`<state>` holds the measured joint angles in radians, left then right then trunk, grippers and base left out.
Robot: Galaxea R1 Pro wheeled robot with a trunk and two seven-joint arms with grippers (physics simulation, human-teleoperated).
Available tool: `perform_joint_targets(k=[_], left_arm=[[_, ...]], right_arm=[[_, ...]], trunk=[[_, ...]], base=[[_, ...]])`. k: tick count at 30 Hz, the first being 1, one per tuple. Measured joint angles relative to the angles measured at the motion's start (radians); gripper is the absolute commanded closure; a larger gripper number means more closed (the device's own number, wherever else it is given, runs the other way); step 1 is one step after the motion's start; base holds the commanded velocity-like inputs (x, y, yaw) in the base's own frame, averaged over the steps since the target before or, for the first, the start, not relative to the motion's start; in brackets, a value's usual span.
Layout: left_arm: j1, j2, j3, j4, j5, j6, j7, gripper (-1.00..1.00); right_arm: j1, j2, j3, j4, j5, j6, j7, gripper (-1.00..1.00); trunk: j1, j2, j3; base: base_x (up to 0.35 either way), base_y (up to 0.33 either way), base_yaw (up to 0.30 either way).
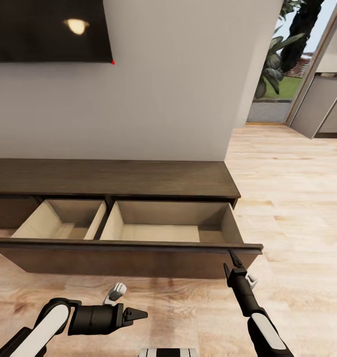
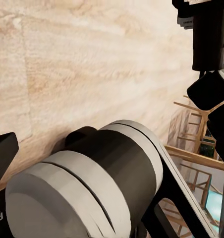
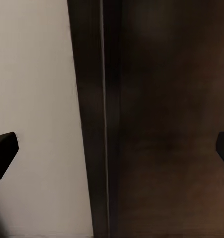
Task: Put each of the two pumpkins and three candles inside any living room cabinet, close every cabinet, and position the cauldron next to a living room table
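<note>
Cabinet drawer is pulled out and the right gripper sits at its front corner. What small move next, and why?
Probably ease the right gripper back off the drawer front. The cabinet drawer already stands well open, both tan compartments look bare, and neither gripper carries a pumpkin or candle, so fetching one seems due. The left gripper hovers over the floor.

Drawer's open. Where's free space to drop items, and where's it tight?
Both compartments of the open drawer look bare: the wide right one between divider and right wall, and the narrower left one. The cabinet top is also free. Tight spot: the drawer's right front corner, where the right gripper sits.
</note>
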<state>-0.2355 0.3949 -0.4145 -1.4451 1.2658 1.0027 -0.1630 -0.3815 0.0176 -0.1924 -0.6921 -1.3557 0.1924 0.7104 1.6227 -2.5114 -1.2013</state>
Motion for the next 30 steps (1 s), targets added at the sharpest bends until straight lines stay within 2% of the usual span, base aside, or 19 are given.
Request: perform_joint_targets(k=[2, 6, 12, 17, 20, 21, 23, 27, 28, 30], left_arm=[[0.0, 0.0, 0.003, 0.0, 0.0, 0.0, 0.0, -1.0], [0.0, 0.0, 0.006, 0.001, 0.001, 0.0, 0.0, -1.0], [0.0, -0.001, 0.005, 0.009, 0.003, 0.0, 0.002, -1.0], [0.0, -0.006, -0.003, 0.016, 0.003, 0.0, 0.004, -1.0], [0.0, -0.008, -0.005, 0.016, 0.002, 0.0, 0.004, -1.0], [0.0, -0.008, -0.006, 0.017, 0.002, 0.0, 0.005, -1.0], [0.0, -0.008, -0.006, 0.017, 0.002, 0.0, 0.006, -1.0], [0.0, -0.005, -0.005, 0.016, 0.001, 0.0, 0.007, -1.0], [0.0, -0.005, -0.005, 0.016, 0.001, 0.0, 0.007, -1.0], [0.0, -0.005, -0.005, 0.015, 0.0, 0.0, 0.008, -1.0]], right_arm=[[0.0, 0.0, 0.003, 0.0, 0.0, 0.014, -0.009, -1.0], [0.0, 0.0, 0.019, 0.007, -0.001, 0.1, -0.041, -1.0], [0.0, -0.002, 0.024, 0.093, -0.009, 0.263, -0.08, -1.0], [0.001, -0.01, 0.017, 0.105, -0.017, 0.454, -0.08, -1.0], [0.004, -0.017, 0.014, 0.107, -0.013, 0.506, -0.076, -1.0], [0.006, -0.028, 0.014, 0.108, -0.011, 0.518, -0.075, -1.0], [0.007, -0.075, 0.015, 0.107, -0.006, 0.535, -0.072, -1.0], [0.024, -0.146, 0.018, 0.119, 0.007, 0.547, -0.071, -1.0], [0.027, -0.153, 0.018, 0.126, 0.012, 0.548, -0.071, -1.0], [0.036, -0.172, 0.018, 0.185, 0.048, 0.544, -0.069, -1.0]], trunk=[[-0.001, 0.0, 0.008], [-0.003, 0.001, 0.023], [-0.005, 0.003, 0.046], [-0.008, 0.004, 0.066], [-0.009, 0.005, 0.077], [-0.009, 0.005, 0.081], [-0.01, 0.005, 0.089], [-0.012, 0.006, 0.104], [-0.013, 0.007, 0.108], [-0.013, 0.007, 0.116]], base=[[-0.001, 0.0, 0.0], [0.0, 0.0, 0.0], [0.0, 0.0, 0.0], [0.0, 0.0, 0.0], [0.0, 0.0, 0.0], [0.0, 0.0, 0.0], [0.0, 0.0, 0.0], [0.0, 0.0, 0.0], [0.0, 0.0, 0.0], [0.0, 0.0, 0.0]])
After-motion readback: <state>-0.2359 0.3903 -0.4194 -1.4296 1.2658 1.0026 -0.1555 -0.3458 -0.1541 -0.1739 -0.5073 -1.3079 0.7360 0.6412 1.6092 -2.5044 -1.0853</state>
